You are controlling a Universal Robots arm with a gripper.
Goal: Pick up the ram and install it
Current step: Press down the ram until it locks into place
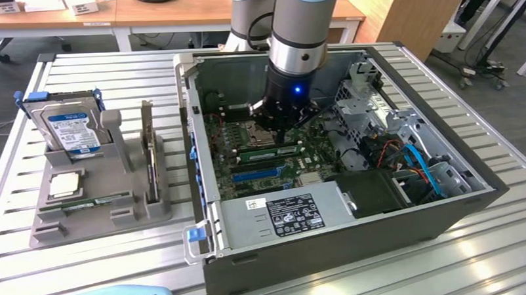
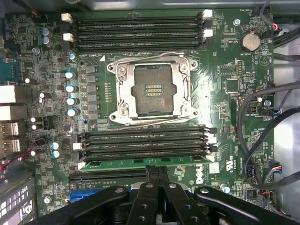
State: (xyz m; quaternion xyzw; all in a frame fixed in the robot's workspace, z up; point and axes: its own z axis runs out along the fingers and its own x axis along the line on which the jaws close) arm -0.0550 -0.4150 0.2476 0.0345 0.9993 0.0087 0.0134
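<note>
Gripper [image 2: 158, 174] low inside open computer case [image 1: 335, 217], fingers pressed together, tips right at the ram [image 2: 145, 162]. Ram lies green along the motherboard slot nearest the gripper, beside empty black slots [image 2: 140, 143]. Case walls close on all sides, cables [image 1: 417, 162] crowd exterior view's right. Beyond, open processor socket [image 2: 152, 89]. Grey holder [image 1: 98, 192] outside carries hard drive [image 1: 70, 128].

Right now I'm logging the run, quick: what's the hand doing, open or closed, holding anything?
Hand: closed, fingers together just above the ram sitting in a motherboard slot; not visibly gripping it.
</note>
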